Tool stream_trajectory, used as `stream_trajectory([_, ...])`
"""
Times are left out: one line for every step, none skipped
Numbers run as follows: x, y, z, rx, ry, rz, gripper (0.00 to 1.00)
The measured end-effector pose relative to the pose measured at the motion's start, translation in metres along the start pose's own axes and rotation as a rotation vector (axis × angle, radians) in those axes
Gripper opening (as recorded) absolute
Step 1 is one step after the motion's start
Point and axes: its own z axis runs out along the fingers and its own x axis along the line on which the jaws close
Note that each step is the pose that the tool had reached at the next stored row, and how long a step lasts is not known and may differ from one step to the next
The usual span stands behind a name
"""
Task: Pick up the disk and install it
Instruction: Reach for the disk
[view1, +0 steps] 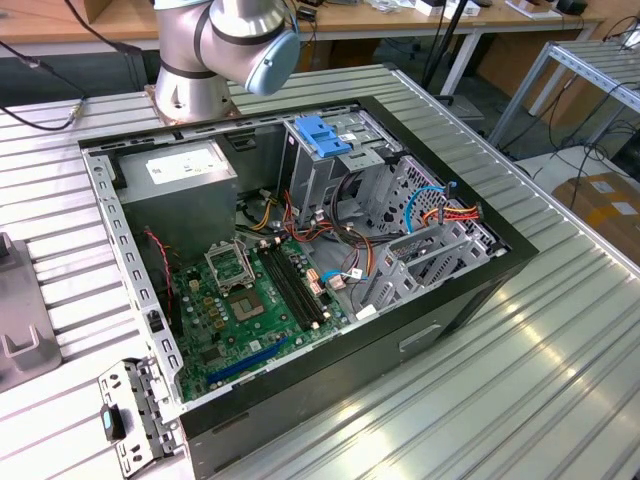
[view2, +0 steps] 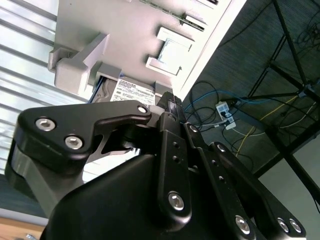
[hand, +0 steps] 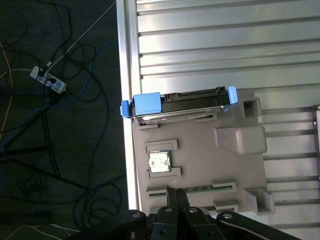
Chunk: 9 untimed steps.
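The disk (hand: 177, 101) is a grey-metal drive in a light-blue carrier. It stands on its long edge in a slot of a grey holder (hand: 240, 145), near the table's edge. In the second wrist view its white label (view2: 131, 92) shows under the holder's blocks. My gripper (hand: 176, 193) hovers over the holder's middle, near the disk. Its black fingers (view2: 170, 102) are shut together with nothing between them. The open computer case (view1: 470, 290) lies on the table in the exterior view, with a drive cage topped by a blue latch (view1: 325, 135).
The holder also carries a square chip (hand: 160, 162) and a memory stick (hand: 205, 189). Beyond the ribbed metal table's edge (hand: 124, 60) cables and a power strip (hand: 47, 80) lie on the floor. The arm's base (view1: 190, 60) stands behind the case. A bracket (view1: 135, 410) lies at the case's near corner.
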Motion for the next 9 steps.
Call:
stream_trajectory([0.0, 0.0, 0.0002, 0.0001, 0.0001, 0.0, 0.1])
stream_trajectory([-0.0001, 0.0, 0.0005, 0.0001, 0.0002, 0.0, 0.1])
stream_trajectory([-0.0002, 0.0, 0.0012, 0.0001, 0.0002, 0.0, 0.1])
stream_trajectory([-0.0003, 0.0, 0.0017, 0.0001, 0.0001, 0.0, 0.1])
stream_trajectory([-0.0003, 0.0, 0.002, 0.0001, 0.0001, 0.0, 0.1])
stream_trajectory([-0.0004, 0.0, 0.0023, 0.0001, 0.0002, 0.0, 0.1])
stream_trajectory([-0.0004, 0.0, 0.0026, 0.0001, 0.0002, 0.0, 0.1])
stream_trajectory([-0.0005, 0.0, 0.003, 0.0001, 0.0002, 0.0, 0.1])
stream_trajectory([-0.0005, 0.0, 0.0033, 0.0001, 0.0002, 0.0, 0.1])
